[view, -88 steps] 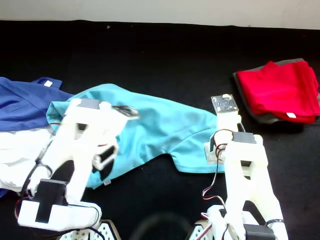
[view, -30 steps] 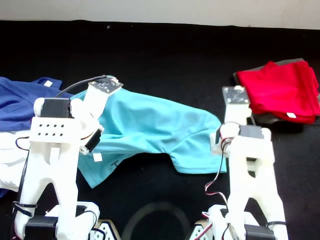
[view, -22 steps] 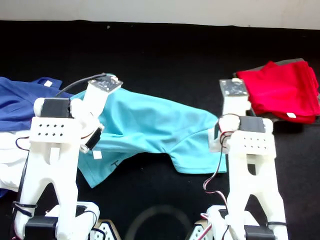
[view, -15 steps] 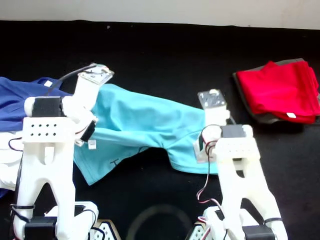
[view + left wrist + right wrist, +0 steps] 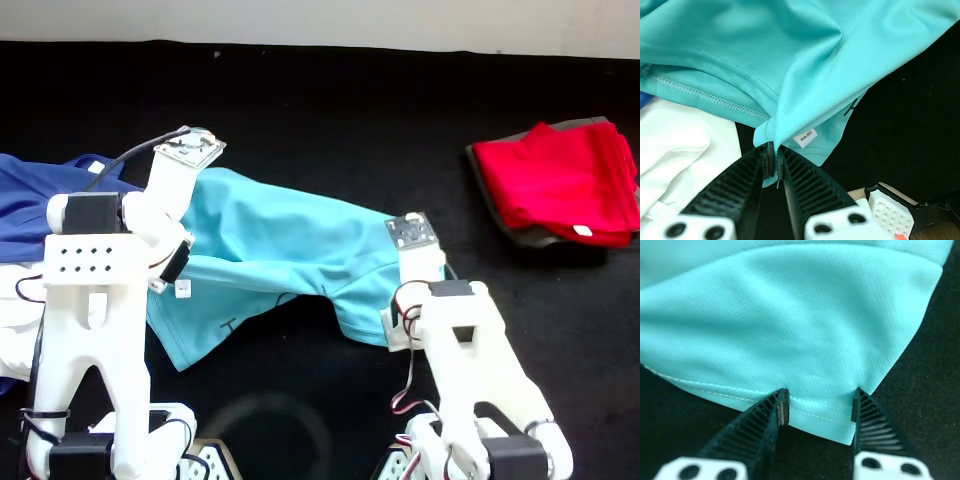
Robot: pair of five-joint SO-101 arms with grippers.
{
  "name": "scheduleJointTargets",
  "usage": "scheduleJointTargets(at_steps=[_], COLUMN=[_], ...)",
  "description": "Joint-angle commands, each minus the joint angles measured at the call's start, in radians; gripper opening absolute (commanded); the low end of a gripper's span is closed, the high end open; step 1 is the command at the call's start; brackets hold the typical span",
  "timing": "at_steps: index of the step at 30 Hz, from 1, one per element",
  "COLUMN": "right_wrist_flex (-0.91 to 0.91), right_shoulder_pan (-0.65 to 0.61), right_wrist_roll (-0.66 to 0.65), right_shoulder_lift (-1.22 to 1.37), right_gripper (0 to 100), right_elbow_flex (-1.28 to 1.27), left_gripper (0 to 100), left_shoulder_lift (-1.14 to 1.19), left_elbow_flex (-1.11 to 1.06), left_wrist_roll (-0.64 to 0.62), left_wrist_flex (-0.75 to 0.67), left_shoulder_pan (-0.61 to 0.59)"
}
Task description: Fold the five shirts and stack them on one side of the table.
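A turquoise shirt (image 5: pixel 290 250) lies spread across the middle of the black table (image 5: pixel 330 110). My left gripper (image 5: pixel 774 161) is shut on a bunched fold of the turquoise shirt (image 5: pixel 805 65) near its white size tag (image 5: pixel 804 137), holding that side lifted. My right gripper (image 5: pixel 818 407) stands open over the hem of the turquoise shirt (image 5: pixel 790 325), one finger on each side of a stretch of the hem. A folded red shirt (image 5: pixel 560 180) sits on a folded grey one (image 5: pixel 530 235) at the right. A blue shirt (image 5: pixel 45 205) and a white shirt (image 5: pixel 20 310) lie at the left.
The left arm (image 5: pixel 95 300) rises over the shirt's left end, the right arm (image 5: pixel 455 350) over its right end. The far strip of the table is bare black cloth. A white shirt (image 5: pixel 675 155) lies to the left of the left gripper.
The left gripper rose from low over the shirt, lifting a fold of it. The right arm shifted a little left and toward the front, and down to the shirt's right hem.
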State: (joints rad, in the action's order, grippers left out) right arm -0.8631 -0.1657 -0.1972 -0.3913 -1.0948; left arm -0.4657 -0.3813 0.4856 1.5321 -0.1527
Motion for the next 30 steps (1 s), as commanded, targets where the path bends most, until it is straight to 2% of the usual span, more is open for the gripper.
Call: scheduleJointTargets(at_steps=[1, 8, 13, 16, 21, 25, 30], right_wrist_flex=[0.019, -0.025, -0.107, -0.179, -0.214, -0.275, -0.360], right_shoulder_pan=[-0.005, -0.004, 0.064, 0.133, 0.295, 0.386, 0.456], right_wrist_roll=[-0.008, -0.008, -0.014, -0.060, -0.164, -0.213, -0.285], right_shoulder_lift=[0.079, -0.050, -0.225, -0.302, -0.326, -0.239, -0.162], right_gripper=[19.3, 1.9, 0.5, 0.5, 0.5, 0.5, 0.5], right_elbow_flex=[0.035, 0.059, 0.088, 0.170, 0.406, 0.601, 0.677], left_gripper=[1, 1, 1, 1, 1, 1, 1], left_shoulder_lift=[-0.024, -0.018, -0.018, -0.016, -0.013, 0.056, 0.200], left_elbow_flex=[0.028, -0.018, -0.056, -0.045, 0.101, 0.217, 0.151], left_wrist_roll=[-0.009, -0.009, -0.012, -0.078, -0.158, -0.229, -0.238], left_wrist_flex=[0.020, 0.029, 0.029, 0.025, 0.064, 0.104, 0.143], left_shoulder_pan=[-0.005, -0.005, -0.005, 0.002, 0.154, 0.305, 0.452])
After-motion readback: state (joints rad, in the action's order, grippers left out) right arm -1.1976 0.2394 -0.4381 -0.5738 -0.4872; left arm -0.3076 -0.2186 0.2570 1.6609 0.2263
